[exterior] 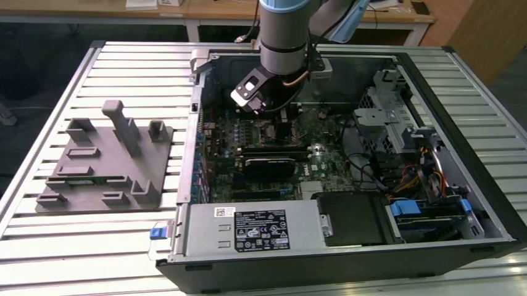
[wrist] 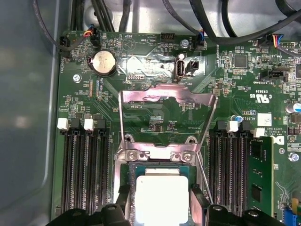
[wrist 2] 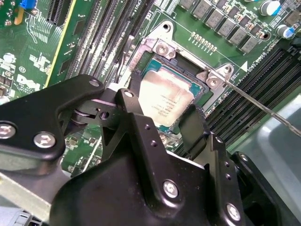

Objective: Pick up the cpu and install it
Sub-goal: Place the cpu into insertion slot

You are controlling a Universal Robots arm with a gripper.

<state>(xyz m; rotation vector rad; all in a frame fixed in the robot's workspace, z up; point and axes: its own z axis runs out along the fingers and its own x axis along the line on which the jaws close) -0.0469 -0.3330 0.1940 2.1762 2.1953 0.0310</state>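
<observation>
The cpu (wrist 2: 164,101) (wrist: 161,195), a flat square chip with a silver top plate, lies level in the motherboard socket (wrist 2: 162,47). My gripper (wrist 2: 164,104) (wrist: 160,206) reaches straight down over it, and the black fingers (wrist 2: 196,123) stand open beside two opposite edges of the chip. The gripper is open around the cpu. In the exterior view the gripper (exterior: 268,112) hangs low inside the open computer case, over the upper middle of the motherboard. The socket's metal load plate (wrist: 167,117) stands flipped open beyond the chip.
A thin retention lever (wrist 2: 256,103) sticks out beside the socket. Memory slots (wrist: 84,174) flank it, one holding a module (wrist: 261,179). A grey fixture tray (exterior: 107,160) lies on the slatted table at the exterior view's left. Cables and drive cages (exterior: 403,142) crowd the case's other side.
</observation>
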